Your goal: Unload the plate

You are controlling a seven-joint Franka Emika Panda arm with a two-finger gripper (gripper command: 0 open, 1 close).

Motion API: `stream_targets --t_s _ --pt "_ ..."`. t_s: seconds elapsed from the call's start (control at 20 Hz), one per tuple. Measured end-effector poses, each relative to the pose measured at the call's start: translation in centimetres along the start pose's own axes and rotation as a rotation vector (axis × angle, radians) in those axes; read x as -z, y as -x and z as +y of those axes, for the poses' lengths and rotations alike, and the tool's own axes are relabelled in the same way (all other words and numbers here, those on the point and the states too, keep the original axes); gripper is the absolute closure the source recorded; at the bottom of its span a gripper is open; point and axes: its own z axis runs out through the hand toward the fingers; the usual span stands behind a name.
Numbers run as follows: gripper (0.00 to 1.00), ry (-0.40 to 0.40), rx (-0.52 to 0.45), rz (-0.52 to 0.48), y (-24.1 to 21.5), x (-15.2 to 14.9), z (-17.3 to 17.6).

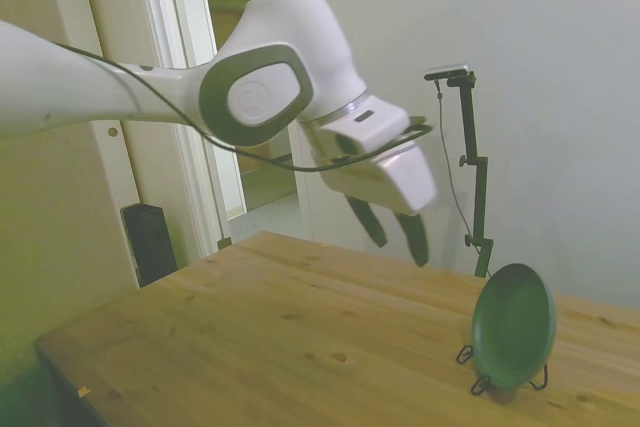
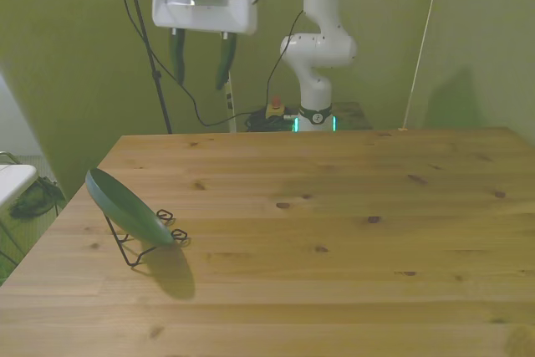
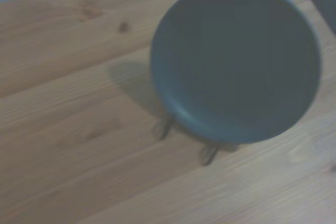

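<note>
The round dark green plate (image 1: pixel 514 325) leans tilted in a thin black wire stand (image 1: pixel 478 379) near the table's edge, at the front view's left. There the plate (image 2: pixel 127 206) shows almost edge-on above the stand (image 2: pixel 159 238). The wrist view looks into the plate's (image 3: pixel 236 61) hollow face, with the stand's feet (image 3: pixel 209 153) poking out under it. My gripper (image 1: pixel 392 229) hangs high above the table, well clear of the plate, open and holding nothing; its dark fingers (image 2: pixel 224 62) point downward.
The wooden table (image 2: pixel 334 223) spreads wide toward the front view's right. A doorway and a dark speaker (image 1: pixel 150 242) stand behind the table in the side view. Cables (image 2: pixel 251 114) trail near the robot's base.
</note>
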Motion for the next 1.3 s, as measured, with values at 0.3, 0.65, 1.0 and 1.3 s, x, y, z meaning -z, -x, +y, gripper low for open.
stream_targets --t_s 0.3,0.65,1.0,1.3 --pt "0.0 0.088 0.138 0.07 -8.5 -2.2 1.6" --pt "0.0 0.025 0.229 0.141 -10.7 -9.7 -0.6" --pt "0.0 -0.035 0.247 0.127 -9.4 -13.5 -2.8" --pt "0.0 -0.033 0.284 0.148 -9.2 -15.3 -3.3"
